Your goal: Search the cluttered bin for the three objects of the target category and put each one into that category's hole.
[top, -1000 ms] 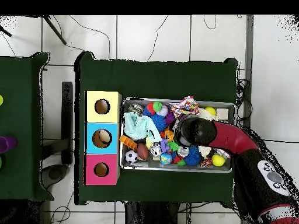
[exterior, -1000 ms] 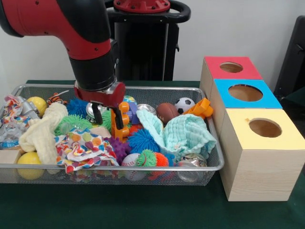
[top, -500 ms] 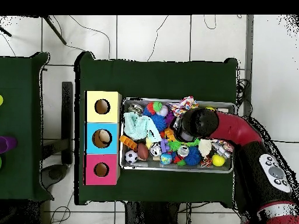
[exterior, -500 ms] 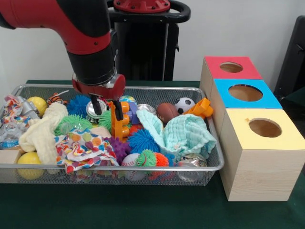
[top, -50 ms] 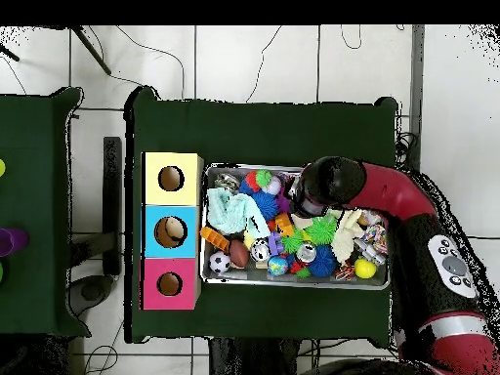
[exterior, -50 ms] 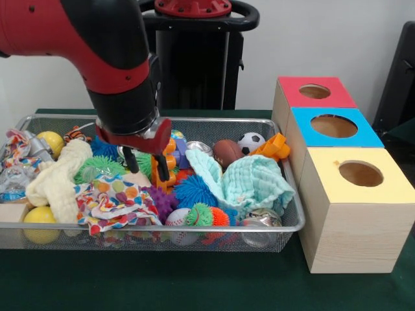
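Note:
My gripper (exterior, -50 ms: pixel 145 166) hangs open low over the left-middle of the wire mesh bin (exterior, -50 ms: pixel 194 228), and I see nothing held between its fingers. One fingertip stands just in front of an orange plastic toy (exterior, -50 ms: pixel 170 153); under the other lies a multicoloured patterned cloth (exterior, -50 ms: pixel 113 201). A blue spiky ball (exterior, -50 ms: pixel 194 191) and a purple spiky ball (exterior, -50 ms: pixel 162 201) lie close to the right of the gripper. A crushed can (exterior, -50 ms: pixel 262 220) sits in the near right corner. In the overhead view the arm (top, -50 ms: pixel 391 195) covers the gripper and the bin's upper right part.
Three wooden boxes with holes stand right of the bin: red (exterior, -50 ms: pixel 295 97), blue (exterior, -50 ms: pixel 305 133), yellow (exterior, -50 ms: pixel 389 188). A teal cloth (exterior, -50 ms: pixel 249 181), a cream cloth (exterior, -50 ms: pixel 58 178), a football (exterior, -50 ms: pixel 227 152), a soccer ball (exterior, -50 ms: pixel 251 141) and a yellow ball (exterior, -50 ms: pixel 40 217) crowd the bin.
The gripper rose a little, then came back down closer to the bin's near side, still open. In the overhead view the arm swung toward the bin's upper rim.

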Robot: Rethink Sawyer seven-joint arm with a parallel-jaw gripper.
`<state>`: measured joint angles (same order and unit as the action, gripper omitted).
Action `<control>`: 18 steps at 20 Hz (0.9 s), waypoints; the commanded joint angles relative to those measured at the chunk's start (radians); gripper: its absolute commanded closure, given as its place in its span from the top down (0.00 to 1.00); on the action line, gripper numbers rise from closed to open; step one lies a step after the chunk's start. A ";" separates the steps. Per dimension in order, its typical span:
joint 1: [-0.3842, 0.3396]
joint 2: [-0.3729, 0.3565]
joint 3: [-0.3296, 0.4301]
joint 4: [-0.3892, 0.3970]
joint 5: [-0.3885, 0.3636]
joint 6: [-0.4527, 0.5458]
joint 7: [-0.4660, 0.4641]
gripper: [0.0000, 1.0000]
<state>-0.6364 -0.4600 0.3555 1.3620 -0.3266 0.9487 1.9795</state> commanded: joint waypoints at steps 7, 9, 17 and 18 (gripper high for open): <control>0.012 0.233 0.073 -0.363 -0.091 0.173 -0.325 1.00; 0.006 0.252 0.082 -0.390 -0.095 0.174 -0.358 1.00; -0.042 0.201 0.112 -0.223 -0.141 -0.017 -0.389 1.00; -0.034 0.182 0.105 -0.212 -0.142 -0.006 -0.367 1.00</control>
<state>-0.6421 -0.2776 0.4134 1.1161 -0.3760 1.0205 1.9318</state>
